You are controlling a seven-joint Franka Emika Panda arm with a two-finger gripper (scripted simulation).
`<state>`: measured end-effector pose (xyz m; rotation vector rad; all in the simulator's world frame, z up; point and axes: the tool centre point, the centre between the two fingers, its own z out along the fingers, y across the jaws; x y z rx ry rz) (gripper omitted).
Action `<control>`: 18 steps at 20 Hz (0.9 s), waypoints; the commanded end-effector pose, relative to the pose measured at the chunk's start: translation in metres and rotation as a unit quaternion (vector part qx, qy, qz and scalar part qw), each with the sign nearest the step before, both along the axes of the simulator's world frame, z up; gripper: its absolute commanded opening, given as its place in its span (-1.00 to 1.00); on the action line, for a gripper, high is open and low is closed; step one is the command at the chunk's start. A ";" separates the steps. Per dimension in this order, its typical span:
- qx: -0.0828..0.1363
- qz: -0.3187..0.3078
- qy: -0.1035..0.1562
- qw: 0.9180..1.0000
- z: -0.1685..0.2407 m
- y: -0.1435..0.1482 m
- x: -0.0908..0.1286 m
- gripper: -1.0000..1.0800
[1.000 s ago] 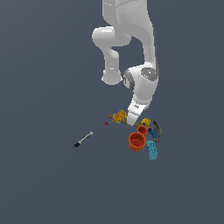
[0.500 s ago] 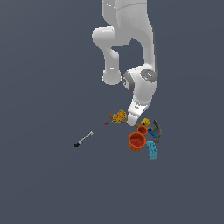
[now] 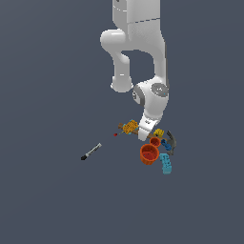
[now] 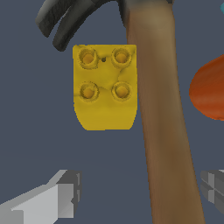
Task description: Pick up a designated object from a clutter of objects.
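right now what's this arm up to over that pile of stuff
The arm has its pincer low over a small clutter, going for the hammer. In the wrist view the pincer is open, its fingers on either side of the brown handle and not yet closed on it. A yellow studded brick lies right beside the handle and an orange cup on its other side. A marker lies apart, toward the exterior view's left.

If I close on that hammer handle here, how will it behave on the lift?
The hammer looks rigid, so no flexing. Its dark metal head probably outweighs the wooden handle, so it may tip head-down. The gripper straddles the round handle, which could twist between the fingers.
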<state>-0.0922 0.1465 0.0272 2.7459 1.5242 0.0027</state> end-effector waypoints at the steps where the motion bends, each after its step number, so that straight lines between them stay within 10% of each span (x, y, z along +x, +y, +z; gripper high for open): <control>1: 0.000 0.001 0.001 1.000 -0.006 0.000 -0.001 0.92; 3: 0.000 0.001 0.001 1.000 -0.007 0.000 -0.001 0.92; 4: 0.000 0.001 0.001 1.000 -0.007 0.000 -0.001 -1.00; 18: 0.000 -0.001 -0.002 1.000 -0.001 -0.001 0.003 -1.00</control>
